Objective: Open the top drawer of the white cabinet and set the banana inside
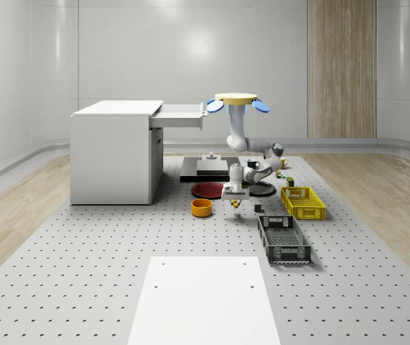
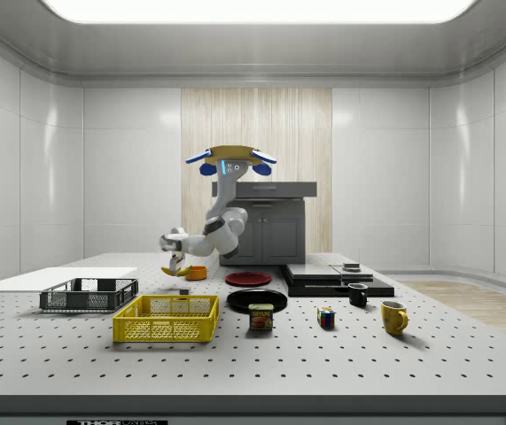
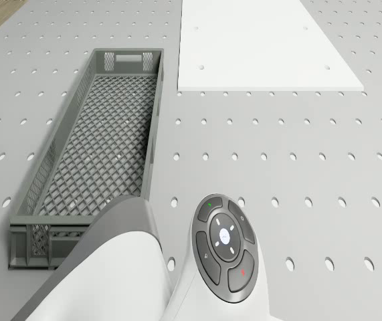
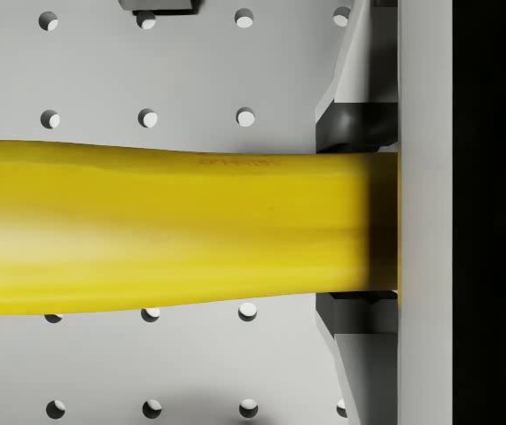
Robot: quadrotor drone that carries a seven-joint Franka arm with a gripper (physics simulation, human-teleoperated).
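Hovering beside the opened top drawer (image 1: 182,115), the drone (image 1: 236,100) carries the banana (image 4: 173,230) clamped in its jaws, the drawer at ten o'clock.

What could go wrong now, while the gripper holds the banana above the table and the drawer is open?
1. The gripper holds the banana near its middle, but it may swing or slip.
2. The open top drawer sits far higher than the banana, so the lift could strike the drawer front.
3. The orange bowl is close by.
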